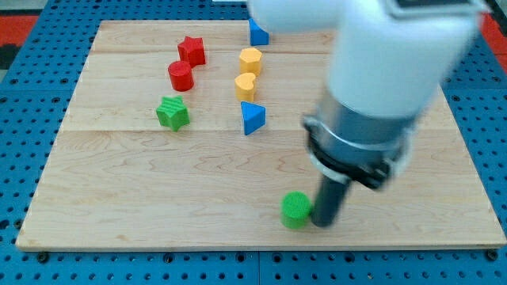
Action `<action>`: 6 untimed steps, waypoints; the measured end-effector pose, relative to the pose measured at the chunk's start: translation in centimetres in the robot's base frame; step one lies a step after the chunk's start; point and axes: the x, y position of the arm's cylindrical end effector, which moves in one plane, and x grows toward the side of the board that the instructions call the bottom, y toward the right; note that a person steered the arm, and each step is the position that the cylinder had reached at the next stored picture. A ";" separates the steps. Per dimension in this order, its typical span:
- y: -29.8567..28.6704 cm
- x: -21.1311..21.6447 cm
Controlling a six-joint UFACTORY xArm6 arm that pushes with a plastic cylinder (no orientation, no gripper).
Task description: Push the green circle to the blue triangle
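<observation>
The green circle lies near the view's bottom, a little right of the board's middle. My tip stands just to its right, touching or almost touching it. The blue triangle lies up and to the left of the green circle, near the board's middle. A second blue block, also triangular, lies at the view's top, partly under the arm.
A yellow heart and a yellow hexagon lie just above the blue triangle. A green star, a red cylinder and a red star lie to the left. The arm's blurred body covers the board's upper right.
</observation>
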 end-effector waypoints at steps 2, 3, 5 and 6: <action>-4.9 0.3; -10.8 3.3; -10.0 -3.6; -6.7 -0.2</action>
